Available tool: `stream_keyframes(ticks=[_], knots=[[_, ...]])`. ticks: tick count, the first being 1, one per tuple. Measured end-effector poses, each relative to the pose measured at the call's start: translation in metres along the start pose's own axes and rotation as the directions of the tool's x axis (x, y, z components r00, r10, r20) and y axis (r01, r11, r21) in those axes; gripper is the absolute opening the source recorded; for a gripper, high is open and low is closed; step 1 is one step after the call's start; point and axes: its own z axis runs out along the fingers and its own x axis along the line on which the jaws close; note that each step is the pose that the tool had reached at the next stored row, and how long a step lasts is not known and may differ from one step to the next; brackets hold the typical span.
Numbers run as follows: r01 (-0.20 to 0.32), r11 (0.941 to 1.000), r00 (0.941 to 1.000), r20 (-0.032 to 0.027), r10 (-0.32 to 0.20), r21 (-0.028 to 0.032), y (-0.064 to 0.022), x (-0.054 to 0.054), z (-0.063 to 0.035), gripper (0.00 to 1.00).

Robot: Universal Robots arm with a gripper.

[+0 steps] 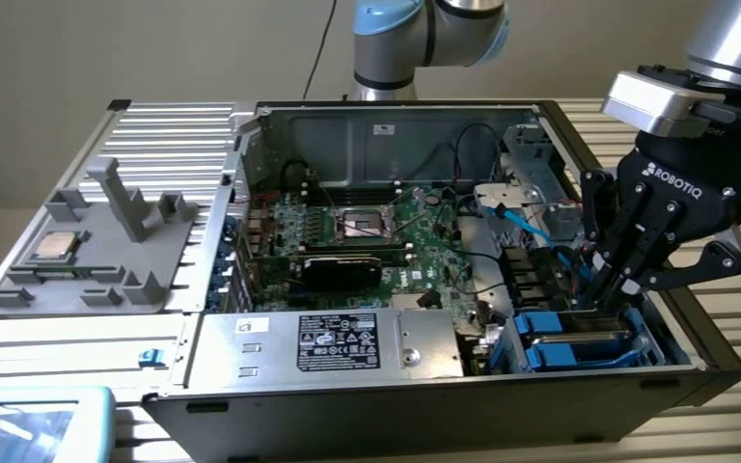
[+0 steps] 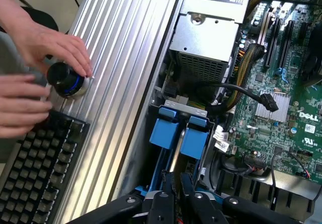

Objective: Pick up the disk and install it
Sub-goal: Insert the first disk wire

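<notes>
Flat silver-grey metal framed in smooth bright blue plastic: the disk (image 1: 577, 340) (image 2: 193, 141), lodged in the drive bay of the open sheet-metal case (image 1: 384, 125), at the exterior view's right. Reaching steeply down into that bay, the black gripper (image 1: 606, 299) (image 2: 176, 196), 2 fingers pressed together, tips on the blue frame.

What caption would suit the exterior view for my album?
Robot claw, shut, down at the blue-framed disk inside an open computer case.

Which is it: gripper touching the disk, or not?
Cannot tell. In the exterior view the gripper reaches down at the disk's edge; in the wrist view it overlaps the disk. Neither shows contact or a gap.
</notes>
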Motion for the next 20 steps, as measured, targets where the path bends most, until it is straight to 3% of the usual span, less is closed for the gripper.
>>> stream_keyframes(ticks=[10, 13, 17, 20], knots=[[-0.001, 1.0000, 1.0000, -0.0007, 0.001, -0.0005, -0.0006, -0.0020, 0.0004, 0.16], [-0.007, 1.0000, 1.0000, 0.0029, 0.007, -0.0057, -0.0010, -0.0022, 0.0014, 0.16], [-0.009, 0.9999, 0.9998, 0.0191, 0.009, -0.0137, -0.0013, -0.0024, 0.0036, 0.16], [-0.007, 0.9999, 0.9992, 0.0393, 0.008, -0.0122, -0.0015, -0.0018, 0.0054, 0.16]])
